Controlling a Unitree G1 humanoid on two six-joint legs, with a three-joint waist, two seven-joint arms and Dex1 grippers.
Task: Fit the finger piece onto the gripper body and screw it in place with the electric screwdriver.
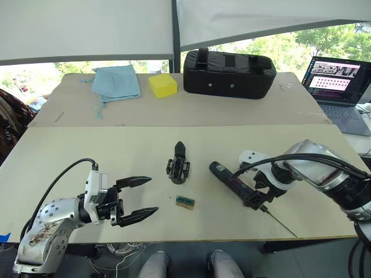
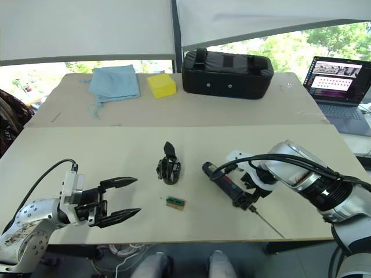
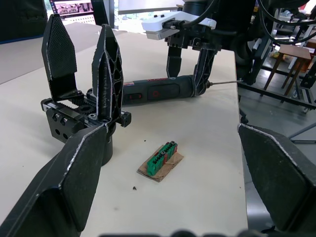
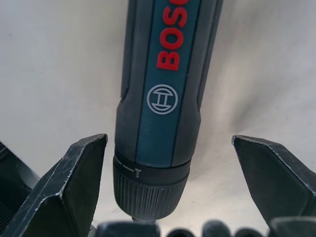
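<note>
The right gripper [image 1: 259,196] reaches down over the electric screwdriver [image 1: 233,182] lying on the table [image 1: 87,156], fingers spread either side, not clamped. The left gripper [image 1: 138,198] hovers wide open, empty, pointing toward the gripper body [image 1: 178,165] mid-table.

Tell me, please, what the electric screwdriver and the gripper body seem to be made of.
The electric screwdriver: probably matte dark grey plastic with a blue-grey panel bearing printed red lettering, a ribbed collar near the tip, and a thin shiny bit that looks like metal. The gripper body: apparently black moulded plastic, judging by its lattice-ribbed finger and dull surface; small pale screw heads on its block look metallic.
</note>
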